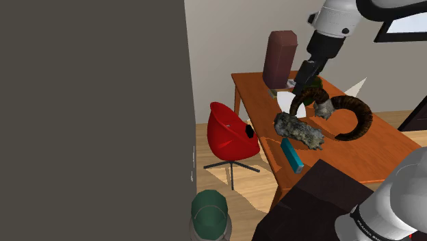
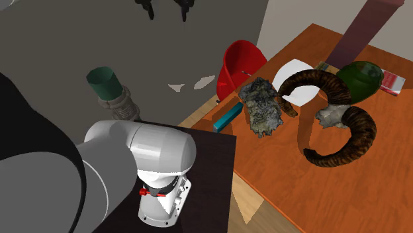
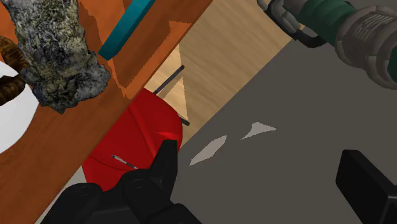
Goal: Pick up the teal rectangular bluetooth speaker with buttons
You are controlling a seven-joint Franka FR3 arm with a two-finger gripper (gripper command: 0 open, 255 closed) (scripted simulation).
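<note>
**Two hazards flanked the teal speaker (image 2: 227, 116)**

In the second exterior view the gripper (image 2: 165, 9) hung leftmost, jaws wide apart and empty, well apart from the table (image 2: 370, 198). Next lay the teal speaker, right at the table's edge: a glancing finger would probably have tipped it to the floor. Just right of it sat the rough grey lump (image 2: 262, 108), likely to snag a wide approach.

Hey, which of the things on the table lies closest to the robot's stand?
The slim teal speaker, lying flat at the edge of the table beside the stand; the grey rocky lump and curled horns sit farther in.
</note>
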